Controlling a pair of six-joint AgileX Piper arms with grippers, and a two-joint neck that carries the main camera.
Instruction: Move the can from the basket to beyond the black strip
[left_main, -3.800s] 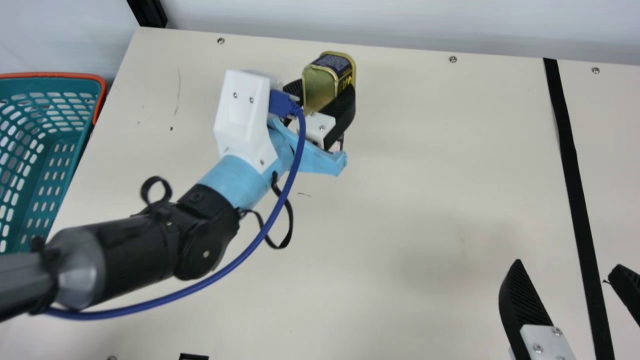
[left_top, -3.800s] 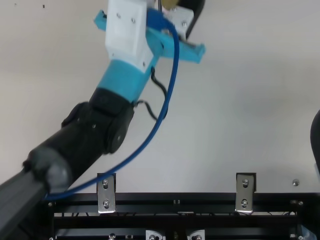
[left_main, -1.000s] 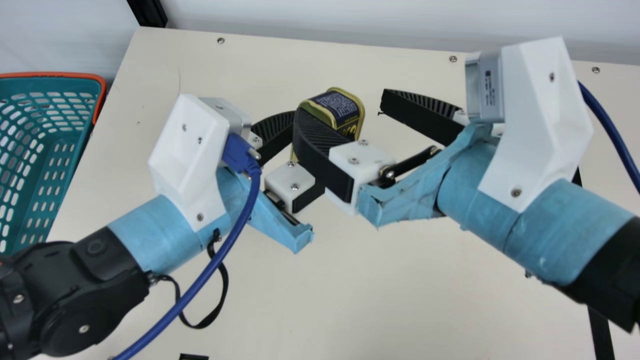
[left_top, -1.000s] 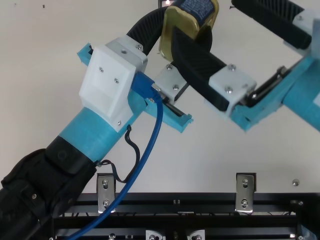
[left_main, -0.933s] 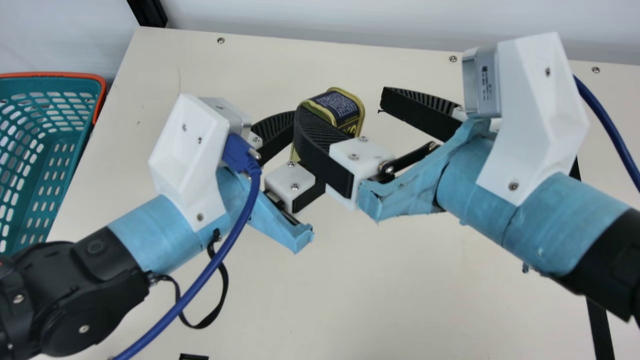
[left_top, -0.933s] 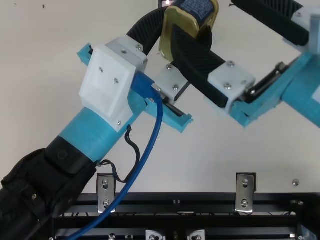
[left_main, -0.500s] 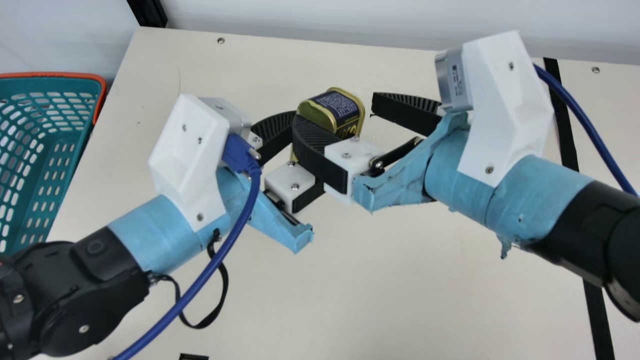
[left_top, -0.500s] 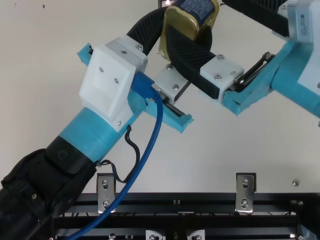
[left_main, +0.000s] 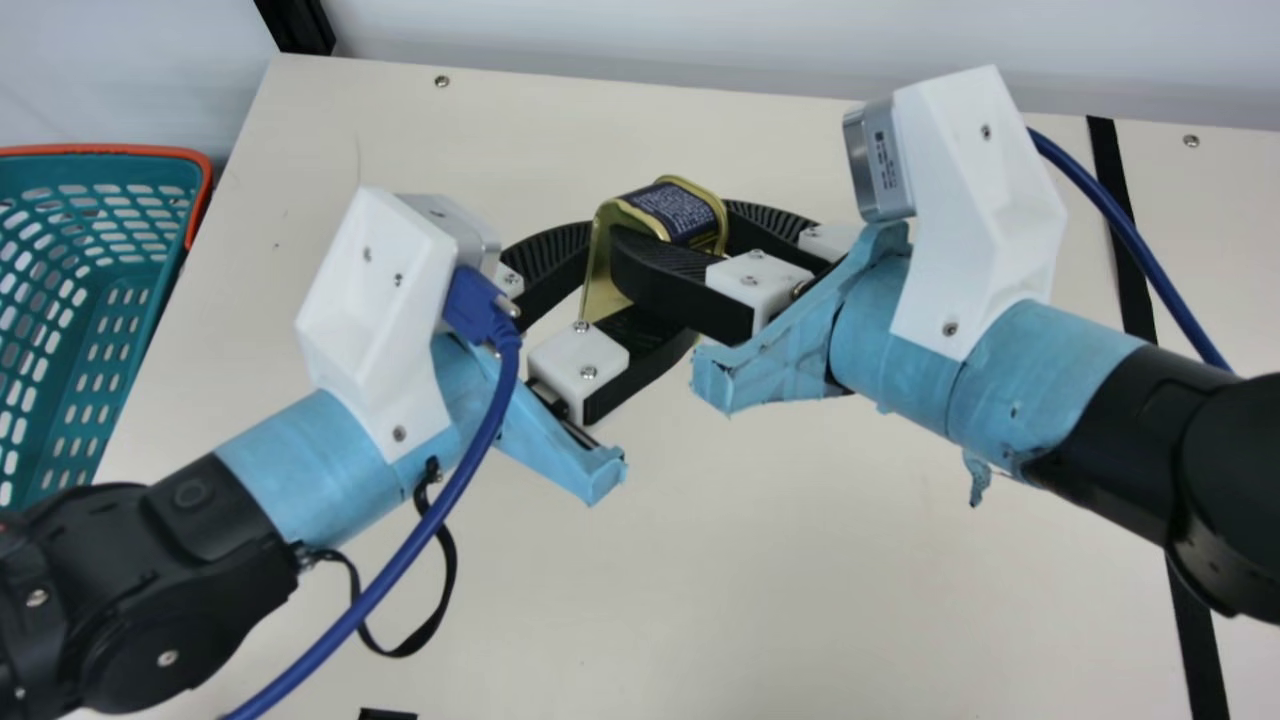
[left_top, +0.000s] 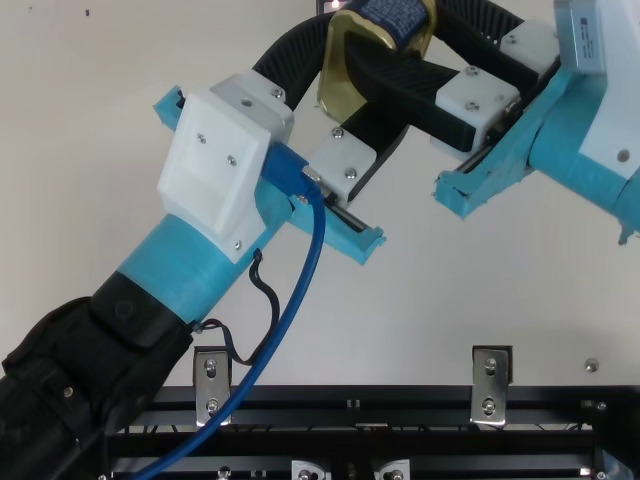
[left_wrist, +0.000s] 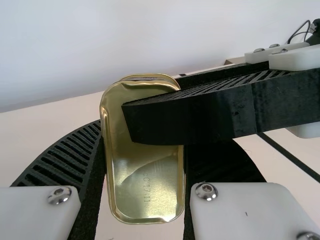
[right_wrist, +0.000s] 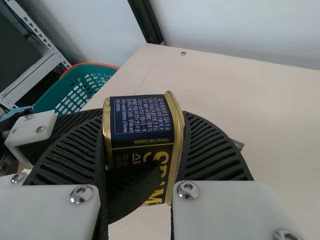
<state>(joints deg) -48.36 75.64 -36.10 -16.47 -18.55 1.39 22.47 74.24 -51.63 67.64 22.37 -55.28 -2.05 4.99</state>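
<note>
Mid-handover over here, so some thoughts on doing it cleanly. My left gripper (left_wrist: 145, 145) is clamped on the rectangular can (left_main: 675, 208), closed only to the can's width, one finger against each side. The right gripper (right_wrist: 143, 120) looks drawn in to the can's length, with a finger at each gold end, so the two grips cross. The can sits between the arms, apparently held above the far middle of the surface (left_main: 800, 550), well right of the basket (left_main: 120, 150) and left of the black strip (left_main: 1205, 670).

I'd want the right side properly snug before letting go with the left. Those ends look smooth and the right has them fairly high up, so a half-hearted pinch could let the can pivot or slide down. Keep both wrists quiet while the load changes hands, no tugging to test it.

Then open the left just enough to free the sides and back it straight out to the left. Its near finger passes close under the right's near one, so opening too wide or lifting early could snag and twist the can. Only once they're well apart would I carry it right, over the strip, and lower gently on the far side of it.
</note>
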